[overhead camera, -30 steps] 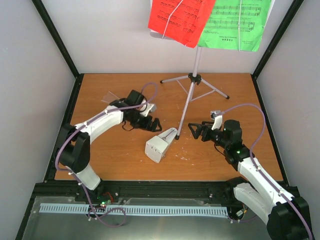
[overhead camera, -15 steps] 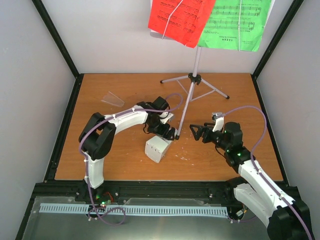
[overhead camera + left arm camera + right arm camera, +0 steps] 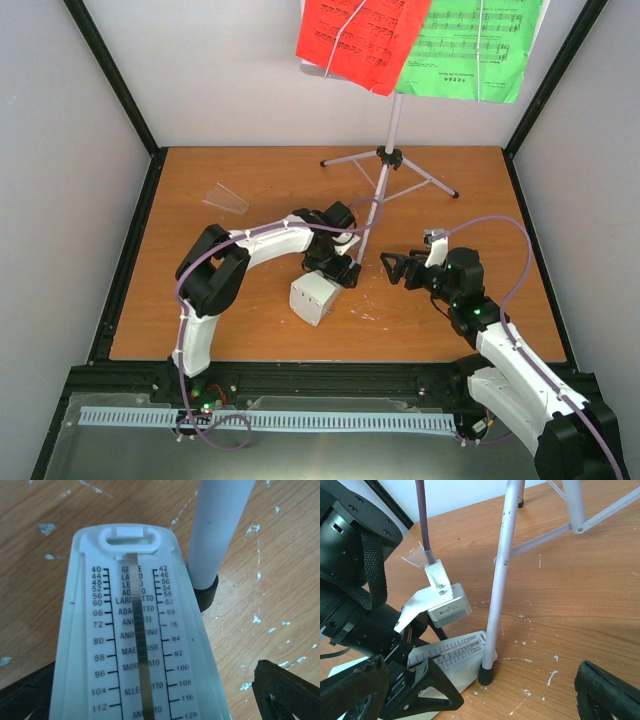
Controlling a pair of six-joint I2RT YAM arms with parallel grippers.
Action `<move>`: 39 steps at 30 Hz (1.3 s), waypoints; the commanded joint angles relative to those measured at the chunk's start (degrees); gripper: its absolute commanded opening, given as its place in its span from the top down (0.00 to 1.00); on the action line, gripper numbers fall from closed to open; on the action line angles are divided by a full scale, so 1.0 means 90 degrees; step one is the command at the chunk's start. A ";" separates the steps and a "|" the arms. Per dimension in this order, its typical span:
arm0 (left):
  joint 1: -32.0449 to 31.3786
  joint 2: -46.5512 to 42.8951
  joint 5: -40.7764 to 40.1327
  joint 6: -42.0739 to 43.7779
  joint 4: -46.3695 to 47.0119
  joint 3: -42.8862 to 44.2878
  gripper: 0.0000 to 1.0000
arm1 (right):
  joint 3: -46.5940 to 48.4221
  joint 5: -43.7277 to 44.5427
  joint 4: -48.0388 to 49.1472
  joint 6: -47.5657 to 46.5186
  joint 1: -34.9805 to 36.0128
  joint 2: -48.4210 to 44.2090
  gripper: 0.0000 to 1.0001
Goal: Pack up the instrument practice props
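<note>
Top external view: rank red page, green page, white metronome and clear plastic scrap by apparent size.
1. Red sheet-music page and green sheet-music page: alike, both cut off by the frame edge, so unranked.
2. White pyramid-shaped metronome.
3. Small clear plastic scrap.

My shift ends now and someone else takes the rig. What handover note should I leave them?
Grippers: left gripper open, straddling the metronome, not closed on it. The right gripper is open and empty, just right of the stand's near leg.
Things: the metronome lies flat on the table, scale up, its top beside that leg's foot. The music stand is upright at the back, with the red sheet and green sheet on it.
Done: nothing packed.
Left: grip the metronome, remove the sheets, pack the stand.
</note>
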 commanded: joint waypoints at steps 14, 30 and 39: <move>-0.0193 -0.0976 -0.0765 -0.0150 0.0562 -0.0603 0.42 | -0.0005 -0.0368 0.0561 0.1092 0.0036 0.0539 0.00; -0.0223 -0.2554 -0.0448 0.0084 0.2247 -0.2255 0.47 | 0.0963 -0.0003 0.1865 0.2627 0.1311 0.3186 0.00; -0.0232 -0.2767 -0.0422 0.0173 0.2539 -0.2549 0.48 | 0.1596 -0.0355 0.1858 0.2446 0.1537 0.4128 0.00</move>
